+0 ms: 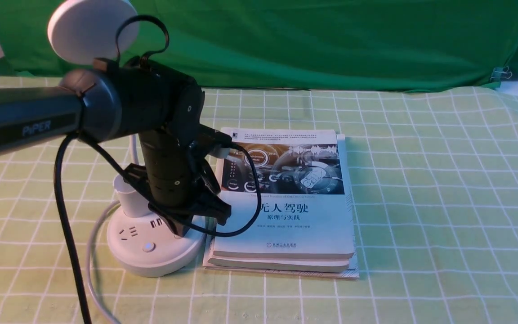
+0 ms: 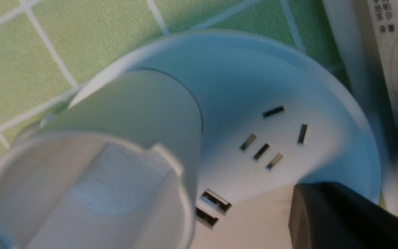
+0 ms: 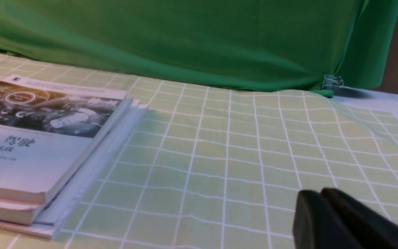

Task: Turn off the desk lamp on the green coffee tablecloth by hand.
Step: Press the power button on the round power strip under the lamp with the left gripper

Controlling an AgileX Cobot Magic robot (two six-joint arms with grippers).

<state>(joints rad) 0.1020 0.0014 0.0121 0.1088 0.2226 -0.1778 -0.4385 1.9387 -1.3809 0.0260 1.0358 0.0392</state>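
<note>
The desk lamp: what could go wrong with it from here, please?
The left claw reaches down to the lamp's round base; a push off-centre might slide it into the book stack close beside it.

The black cable loops loosely over the books and could perhaps snag as the arm lifts.
</note>
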